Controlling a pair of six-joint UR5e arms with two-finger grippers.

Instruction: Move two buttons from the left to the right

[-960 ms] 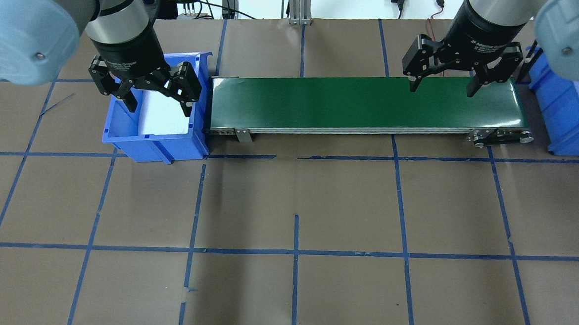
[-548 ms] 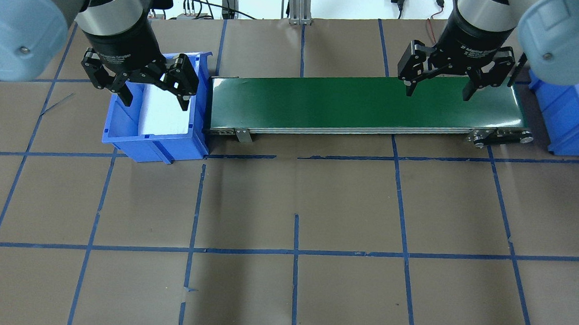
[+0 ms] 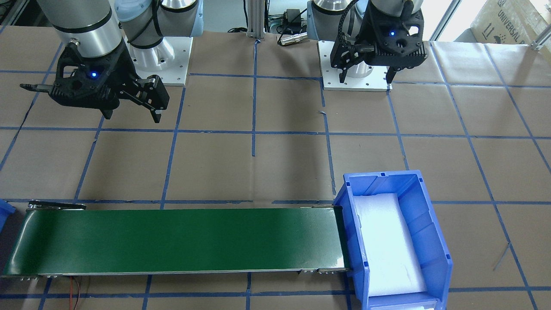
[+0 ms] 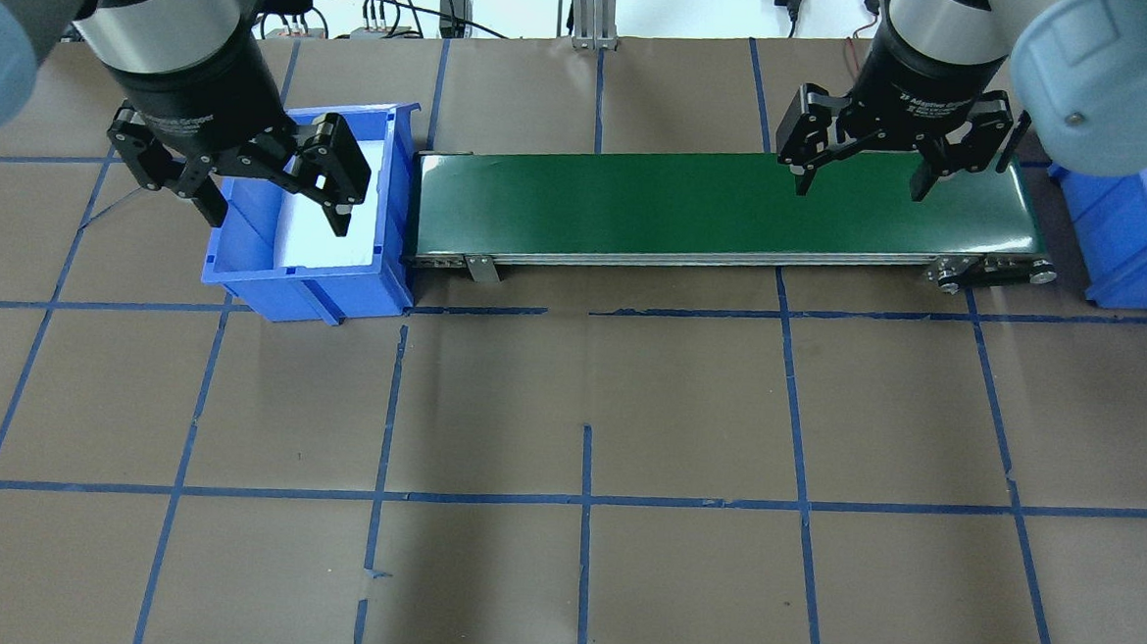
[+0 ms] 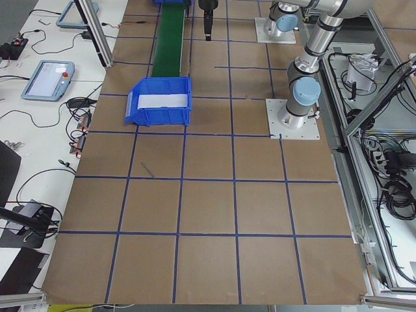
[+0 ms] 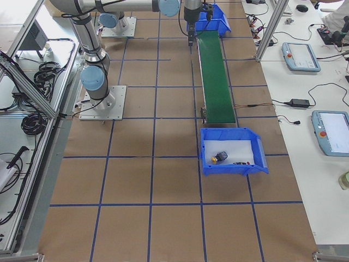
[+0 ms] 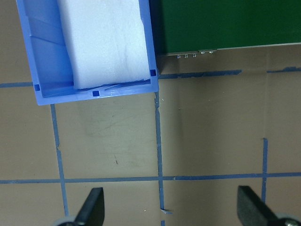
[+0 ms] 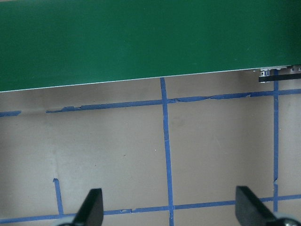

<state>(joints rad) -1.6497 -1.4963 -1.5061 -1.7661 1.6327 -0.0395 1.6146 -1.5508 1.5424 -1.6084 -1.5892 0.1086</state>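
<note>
Buttons (image 6: 221,157) tiny blobs in rt bin (image 6: 234,170), bin cut off in overhead view.

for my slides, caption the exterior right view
Yellow button and second button rest in the blue bin at the green conveyor's end.
</note>
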